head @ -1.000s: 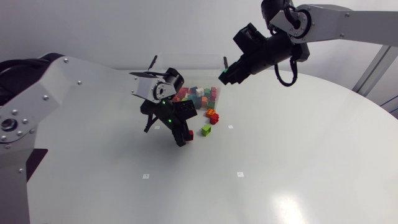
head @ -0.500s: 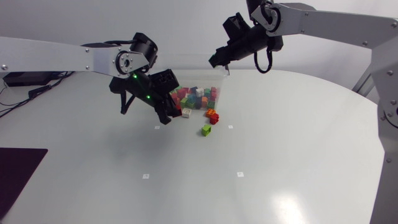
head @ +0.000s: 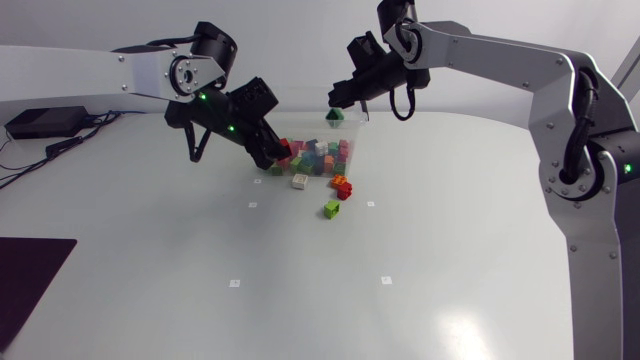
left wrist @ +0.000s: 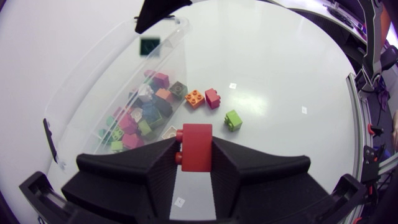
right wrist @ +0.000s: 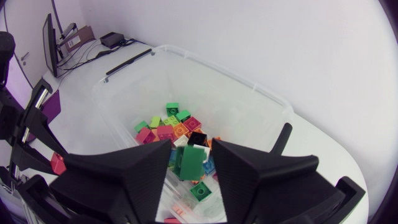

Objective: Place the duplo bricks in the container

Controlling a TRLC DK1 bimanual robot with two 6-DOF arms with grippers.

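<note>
Left tool [left wrist: 195,155]: clenched on a red brick [left wrist: 197,140], held above the bench [head: 450,250] just beside the left end of the container [right wrist: 249,87].
Right tool [right wrist: 191,148]: released, fingers apart, over the container's far side. A green brick [head: 334,117] is in mid-air just under it, above the pile.
Container: a clear tub at the far middle of the bench, already holding many mixed bricks.
Step in hand: I judge it is getting my red brick over the rim and letting go.
Doing it well: I would lift clear of the wall, centre over the pile and release low, so the brick does not bounce out.
In the way: my right arm is over the same tub, so I would keep to the left half or wait. The clear wall is hard to see.
Not yet collected: a cream brick [left wrist: 169,132] lies near the container's near wall. An orange brick [left wrist: 194,98] and a loose red brick [left wrist: 212,98] lie side by side. A lime brick [left wrist: 233,119] lies apart, nearer me.
</note>
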